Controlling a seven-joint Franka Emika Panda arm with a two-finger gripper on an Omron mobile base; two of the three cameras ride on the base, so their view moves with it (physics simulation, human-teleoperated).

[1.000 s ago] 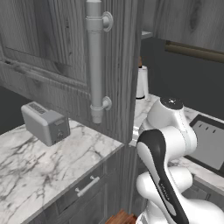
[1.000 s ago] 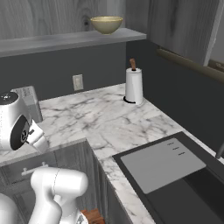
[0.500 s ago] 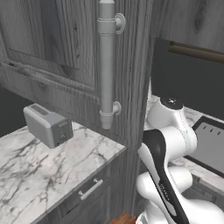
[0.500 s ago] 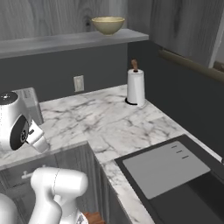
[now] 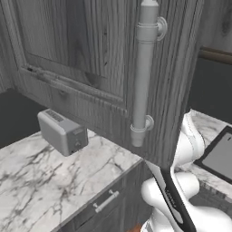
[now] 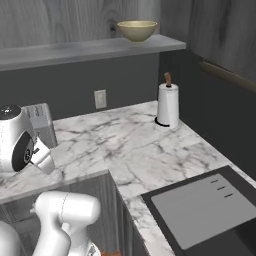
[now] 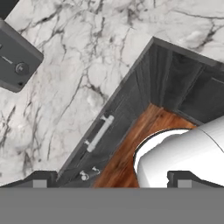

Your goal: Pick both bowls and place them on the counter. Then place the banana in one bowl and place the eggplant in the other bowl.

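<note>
- The white marble counter with grey veining [image 6: 130, 150] runs in an L along a dark wall; grey wood-grain cabinets sit below it and above it.
- One tan-yellow round bowl with a brighter rim [image 6: 136, 30] stands upright on the grey wall shelf [image 6: 75, 49], near the shelf's right end, well above the counter.
- A white paper towel roll on a brown-topped holder [image 6: 168, 105] stands on the counter, below and to the right of the bowl.
- A silver toaster [image 5: 62, 132] rests on the counter, near the open grey cabinet door with a long cylindrical handle [image 5: 145, 68].
- A dark cooktop panel [image 6: 205, 205] lies flush in the counter at lower right.
- The two-finger gripper [image 7: 111, 178] points down over the counter corner and wooden floor; its two tips stand spread wide apart, holding nothing.
</note>
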